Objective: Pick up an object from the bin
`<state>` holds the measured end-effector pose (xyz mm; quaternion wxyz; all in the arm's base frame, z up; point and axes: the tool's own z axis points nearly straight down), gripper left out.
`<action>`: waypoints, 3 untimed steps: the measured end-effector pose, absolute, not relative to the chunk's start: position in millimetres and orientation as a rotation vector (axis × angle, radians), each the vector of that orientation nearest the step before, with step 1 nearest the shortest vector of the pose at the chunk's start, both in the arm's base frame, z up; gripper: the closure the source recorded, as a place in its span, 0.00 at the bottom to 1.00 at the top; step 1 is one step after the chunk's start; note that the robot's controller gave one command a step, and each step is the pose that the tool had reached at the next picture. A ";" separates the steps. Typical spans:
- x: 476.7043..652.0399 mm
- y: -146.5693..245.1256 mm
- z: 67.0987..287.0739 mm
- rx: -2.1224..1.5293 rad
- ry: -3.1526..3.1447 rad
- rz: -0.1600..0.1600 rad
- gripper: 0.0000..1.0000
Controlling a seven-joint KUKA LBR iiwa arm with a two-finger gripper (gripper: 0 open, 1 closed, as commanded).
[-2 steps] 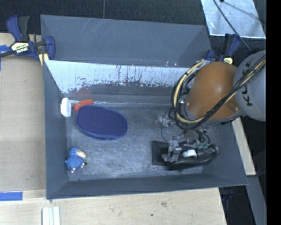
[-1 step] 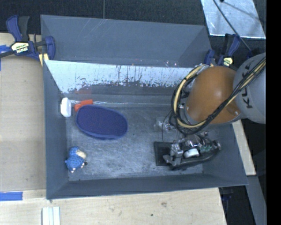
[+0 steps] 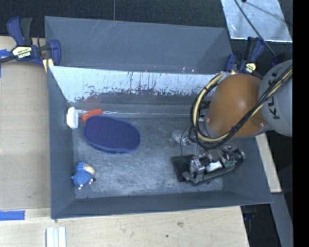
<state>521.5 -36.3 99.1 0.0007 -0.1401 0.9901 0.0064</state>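
Where the camera view looked down into the grey metal bin [image 3: 144, 50], a dark blue oval object [image 3: 112, 135], flat and smooth like a lid or pad, lay on the bin floor and served as the landmark. Just beside its upper left edge lay a small orange piece [image 3: 91, 114] and a white cap-like cylinder [image 3: 71, 118]. Below the oval and to its left, near the bin's front corner, sat a small blue figurine [image 3: 83, 175] with a pale yellow patch. Well apart to the oval's right, the arm's orange wrist cover [image 3: 232, 109] hung over the floor, cables looped round it. Beneath it, the end effector [image 3: 200, 170] sat low against the floor. Whether it was released or clenched could not be told, and nothing could be made out in its grasp. The likely risk was that, being far from all three objects, it would catch nothing if it closed there. Pressing lower could scrape the metal floor, and the bin's wall, further right of the oval, could foul the wrist.
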 end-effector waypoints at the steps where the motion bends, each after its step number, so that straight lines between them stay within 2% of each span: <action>1: 507.3 -88.2 72.3 -0.962 2.992 -0.001 0.00; 2: 508.9 -86.9 73.5 -0.960 2.988 -0.001 1.00; 3: 505.8 -108.6 194.8 -0.944 2.986 -0.009 1.00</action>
